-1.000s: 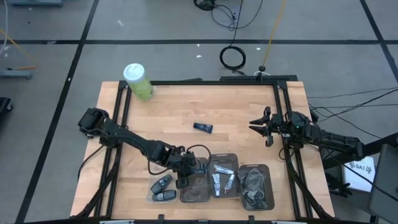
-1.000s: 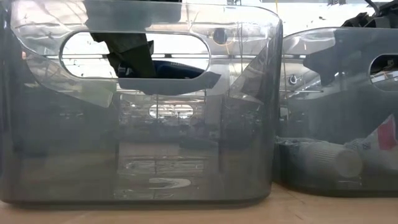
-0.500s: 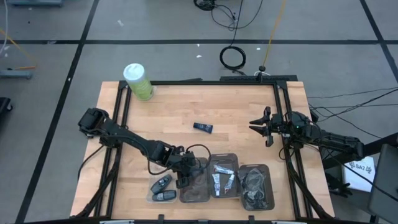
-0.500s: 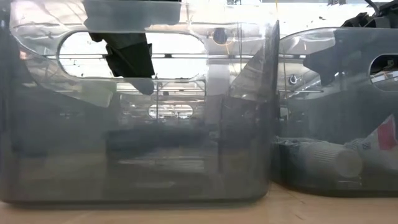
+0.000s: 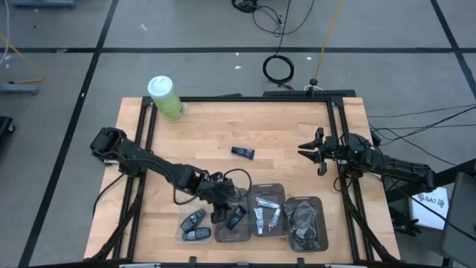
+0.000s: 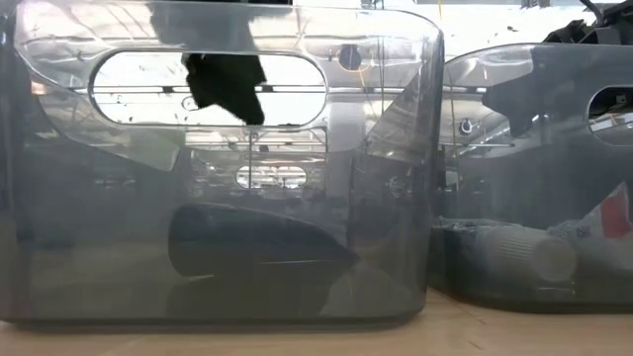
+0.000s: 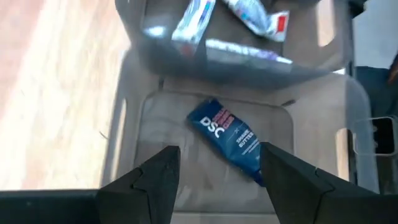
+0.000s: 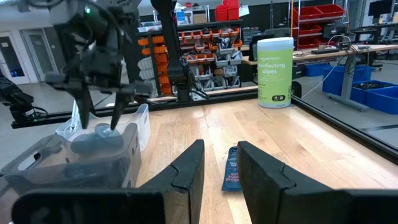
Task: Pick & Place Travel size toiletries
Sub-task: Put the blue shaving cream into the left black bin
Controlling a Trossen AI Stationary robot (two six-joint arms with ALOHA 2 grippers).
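Observation:
A dark navy tube with white lettering (image 7: pixel 229 139) lies flat on the floor of a clear grey bin (image 5: pixel 232 232), also seen as a dark shape (image 6: pixel 259 252) in the low view. My left gripper (image 7: pixel 217 186) hovers open just above that bin (image 5: pixel 219 204), with the tube below and between its fingers. A second navy tube (image 5: pixel 242 152) lies on the wood mid-table (image 8: pixel 231 168). White tubes with blue and red marks (image 5: pixel 266 216) lie in the adjoining bin (image 7: pixel 198 18). My right gripper (image 5: pixel 313 151) waits mostly shut by the table's right side.
A row of clear bins sits along the near edge: black bottles in the leftmost, dark cables (image 5: pixel 303 221) in the rightmost. The green canister with a white lid (image 5: pixel 165 97) stands at the far left corner. Black frame rails (image 5: pixel 333 134) border the table.
My left gripper has let go of the navy tube. A second ago the tube was level with the bin's handle opening; now it lies on the bin floor. The gripper has risen a little above the bin. The right arm kept still.

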